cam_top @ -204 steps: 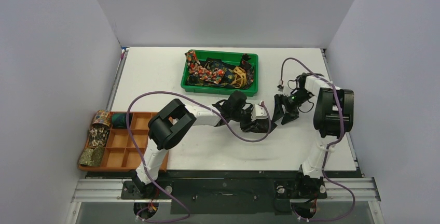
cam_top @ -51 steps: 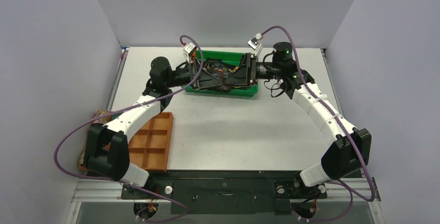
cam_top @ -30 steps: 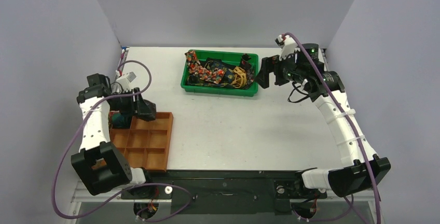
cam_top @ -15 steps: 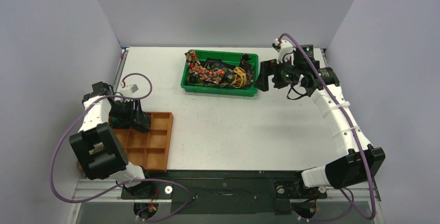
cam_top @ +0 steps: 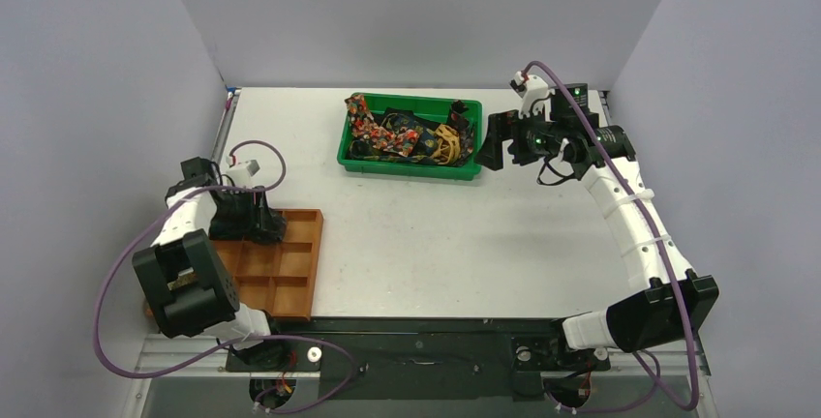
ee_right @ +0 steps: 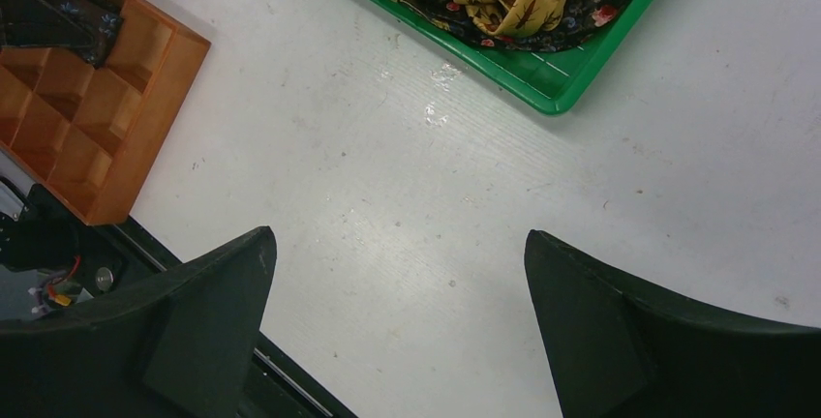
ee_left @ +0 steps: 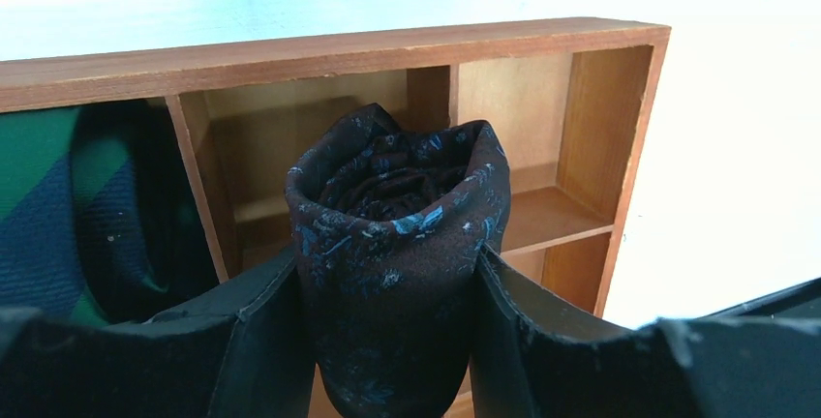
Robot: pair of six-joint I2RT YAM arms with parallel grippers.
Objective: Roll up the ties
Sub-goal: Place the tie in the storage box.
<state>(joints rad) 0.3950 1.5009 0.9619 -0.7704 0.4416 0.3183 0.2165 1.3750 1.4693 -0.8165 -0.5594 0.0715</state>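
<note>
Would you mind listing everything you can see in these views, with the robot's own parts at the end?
table: one, white, under everything
bin: one, green, far middle of the table
loose ties: several, tangled; red floral, yellow and dark; inside the bin
tray: one, brown wood with compartments, near left edge
striped tie: one, green and navy, in a far-row tray compartment
rolled tie: one, dark with blue flecks, upright over the tray
cables: two, purple, one along each arm
left end effector: black, closed on the rolled tie
right end effector: black, open, empty, right of the bin
</note>
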